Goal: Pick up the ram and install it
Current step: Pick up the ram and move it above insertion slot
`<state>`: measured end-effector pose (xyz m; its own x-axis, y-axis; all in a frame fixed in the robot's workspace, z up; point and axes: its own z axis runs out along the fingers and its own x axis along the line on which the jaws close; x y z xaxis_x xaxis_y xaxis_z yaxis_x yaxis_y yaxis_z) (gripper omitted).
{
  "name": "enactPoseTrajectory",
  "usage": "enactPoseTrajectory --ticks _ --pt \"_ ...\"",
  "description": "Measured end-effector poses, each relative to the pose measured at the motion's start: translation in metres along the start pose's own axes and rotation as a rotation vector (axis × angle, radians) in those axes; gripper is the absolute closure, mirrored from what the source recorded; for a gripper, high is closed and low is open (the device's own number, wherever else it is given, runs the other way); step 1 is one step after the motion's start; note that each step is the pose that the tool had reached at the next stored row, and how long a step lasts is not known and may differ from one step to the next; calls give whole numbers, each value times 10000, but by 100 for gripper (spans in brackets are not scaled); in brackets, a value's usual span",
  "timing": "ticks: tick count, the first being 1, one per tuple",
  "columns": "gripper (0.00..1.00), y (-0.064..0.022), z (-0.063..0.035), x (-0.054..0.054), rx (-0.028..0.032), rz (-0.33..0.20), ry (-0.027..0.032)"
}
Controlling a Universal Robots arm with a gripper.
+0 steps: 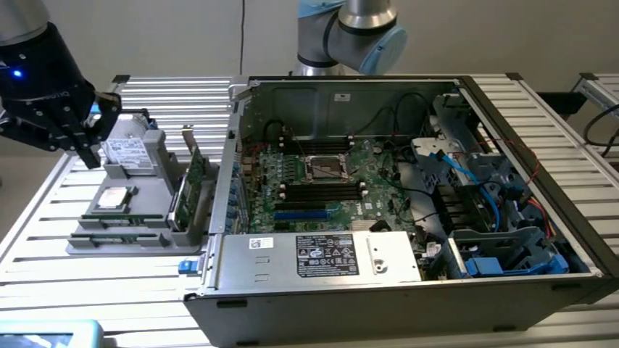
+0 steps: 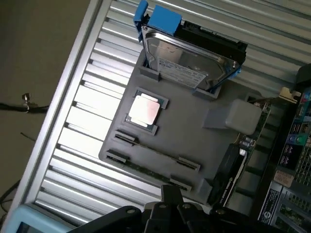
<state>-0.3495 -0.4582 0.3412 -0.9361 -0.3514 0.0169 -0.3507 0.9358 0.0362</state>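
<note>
Rear boundary: a plain, pale grey wall [image 1: 174,36], unmarked, with a single thin dark line running vertically down it.

Work surface: a bench [image 1: 106,275] of ribbed aluminium slats running lengthwise. Strong overhead light produces bright glare on the bare slats.

Adjacent furniture: a second bench [image 1: 601,85] of the same slatted build at the exterior view's right, set apart by a gap.

Floor [image 2: 29,48]: dull brownish grey, matt, evenly lit. A thin dark cable [image 2: 9,106] lies loose on it beside the bench edge.
</note>
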Motion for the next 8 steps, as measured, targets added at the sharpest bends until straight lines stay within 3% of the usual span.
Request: enactPoseTrajectory --ticks 8 --pt "89 1 0 0 24 -1459 53"
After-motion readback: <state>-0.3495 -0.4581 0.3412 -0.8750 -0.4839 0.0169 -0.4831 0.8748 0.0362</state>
